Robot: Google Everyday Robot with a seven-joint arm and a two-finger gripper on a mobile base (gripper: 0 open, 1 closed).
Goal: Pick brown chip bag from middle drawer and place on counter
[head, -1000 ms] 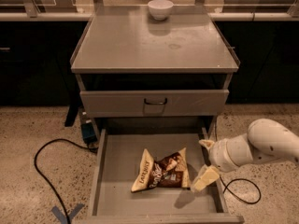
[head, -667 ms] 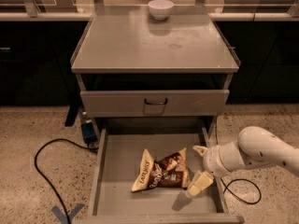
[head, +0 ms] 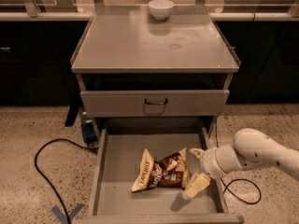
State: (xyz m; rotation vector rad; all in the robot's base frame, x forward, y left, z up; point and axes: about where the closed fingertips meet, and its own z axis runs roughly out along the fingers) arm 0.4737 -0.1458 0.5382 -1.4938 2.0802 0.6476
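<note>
The brown chip bag point(head: 161, 172) lies flat on the floor of the pulled-out middle drawer point(head: 122, 157), dark brown in the middle with tan ends. My gripper point(head: 195, 170) reaches in from the right on a white arm and sits just right of the bag. Its fingers are spread: one cream fingertip point(head: 195, 152) is near the bag's upper right corner and the other point(head: 196, 185) is by its lower right corner. Nothing is between them. The counter point(head: 154, 41) is the grey cabinet top above.
A white bowl point(head: 161, 8) stands at the counter's back edge. A shut drawer with a dark handle point(head: 155, 101) sits above the open one. A black cable point(head: 44, 162) loops on the speckled floor at left, another point(head: 243, 190) at right. Blue tape point(head: 65, 213) marks the floor.
My gripper and arm have moved left along the drawer, closing on the bag's right end. The bag has not moved.
</note>
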